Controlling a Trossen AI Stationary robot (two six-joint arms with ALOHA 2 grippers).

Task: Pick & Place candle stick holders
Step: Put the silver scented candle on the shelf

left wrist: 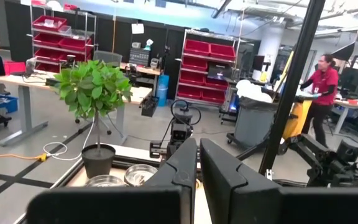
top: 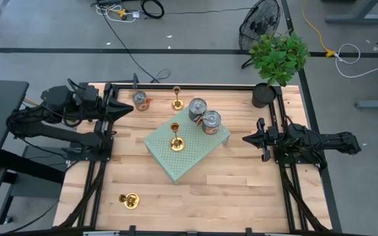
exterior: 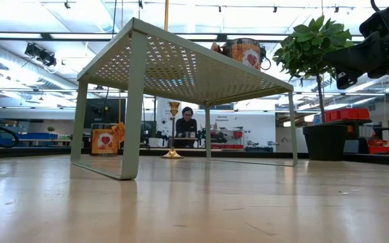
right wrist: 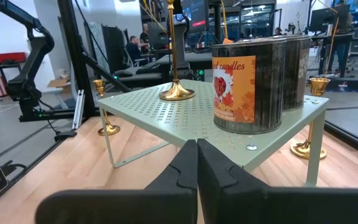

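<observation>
One gold candle stick holder (top: 174,136) stands upright on the pale green perforated shelf (top: 195,157), its base on the shelf top (right wrist: 176,93). A second holder (top: 176,98) stands on the table by the far edge and also shows in the low view (exterior: 173,131). A third holder (top: 129,200) sits on the table near the front left (right wrist: 104,107). My left gripper (top: 128,108) is shut and empty at the far left, beside a can. My right gripper (top: 246,139) is shut and empty to the right of the shelf (right wrist: 197,155).
Two labelled tin cans (top: 204,116) stand on the shelf's far right corner. A third can (top: 140,100) stands on the table near my left gripper. A potted plant (top: 275,62) stands at the far right corner. Bare wood lies along the front of the table.
</observation>
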